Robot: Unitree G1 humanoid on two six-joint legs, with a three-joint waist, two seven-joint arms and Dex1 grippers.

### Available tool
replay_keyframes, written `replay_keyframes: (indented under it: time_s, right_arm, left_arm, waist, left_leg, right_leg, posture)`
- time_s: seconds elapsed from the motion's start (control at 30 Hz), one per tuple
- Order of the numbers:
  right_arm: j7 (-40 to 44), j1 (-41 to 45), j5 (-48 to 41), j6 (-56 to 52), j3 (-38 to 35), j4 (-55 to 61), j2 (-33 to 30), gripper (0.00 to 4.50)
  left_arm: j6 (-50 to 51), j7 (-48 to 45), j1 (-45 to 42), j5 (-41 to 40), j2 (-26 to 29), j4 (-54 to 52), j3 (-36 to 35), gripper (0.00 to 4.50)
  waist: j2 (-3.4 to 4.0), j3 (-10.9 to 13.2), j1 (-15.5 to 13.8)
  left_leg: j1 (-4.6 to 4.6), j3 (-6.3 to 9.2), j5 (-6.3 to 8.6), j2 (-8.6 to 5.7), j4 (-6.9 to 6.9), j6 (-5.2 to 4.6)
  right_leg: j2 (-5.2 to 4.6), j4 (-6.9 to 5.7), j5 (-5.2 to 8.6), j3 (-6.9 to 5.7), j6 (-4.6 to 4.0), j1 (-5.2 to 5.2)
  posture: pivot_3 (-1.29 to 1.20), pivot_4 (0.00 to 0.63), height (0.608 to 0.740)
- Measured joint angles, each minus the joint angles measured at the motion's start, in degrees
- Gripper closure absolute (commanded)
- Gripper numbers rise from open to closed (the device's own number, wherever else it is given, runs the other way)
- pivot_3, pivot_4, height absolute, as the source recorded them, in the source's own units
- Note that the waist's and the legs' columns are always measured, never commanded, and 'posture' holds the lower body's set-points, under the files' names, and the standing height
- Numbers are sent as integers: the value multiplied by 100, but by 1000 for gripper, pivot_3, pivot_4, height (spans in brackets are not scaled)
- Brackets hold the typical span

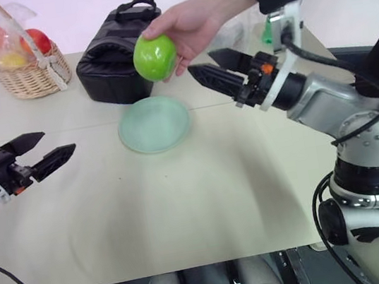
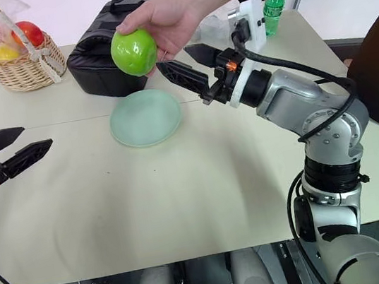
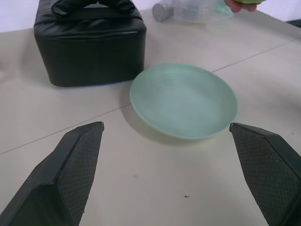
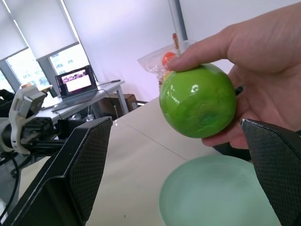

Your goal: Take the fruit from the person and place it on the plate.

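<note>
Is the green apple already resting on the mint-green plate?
No: the person's hand holds the apple in the air above the plate, which lies bare on the table.

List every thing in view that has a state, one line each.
Round bright green apple: held in the person's bare hand, above the table.
Round pale mint-green plate: empty, flat on the table.
Right pincer: open, beside the apple.
Left pincer: open, holding nothing.
Black padded bag: closed.

light: bright, even, daylight from windows | shadows: soft | glare: sheen on apple
</note>
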State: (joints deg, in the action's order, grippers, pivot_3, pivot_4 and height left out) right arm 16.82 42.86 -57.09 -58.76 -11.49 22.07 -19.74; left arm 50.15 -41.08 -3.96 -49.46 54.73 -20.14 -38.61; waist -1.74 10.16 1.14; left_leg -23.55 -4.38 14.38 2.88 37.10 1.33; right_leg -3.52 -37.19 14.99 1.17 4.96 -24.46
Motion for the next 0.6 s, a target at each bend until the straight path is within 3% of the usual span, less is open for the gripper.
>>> replay_keyframes:
  time_s: [0.6]
  right_arm:
    - [347, 345, 1409, 1292, 904, -1212, 426, 37]
  left_arm:
    - [56, 277, 157, -133, -178, -317, -96, 0]
  waist:
    - [0, 0, 7]
  left_leg:
    - [0, 0, 0, 0, 0, 0]
  right_leg:
    - [1, -1, -3, -1, 5, -3]
  posture:
    - [0, 150, 740]
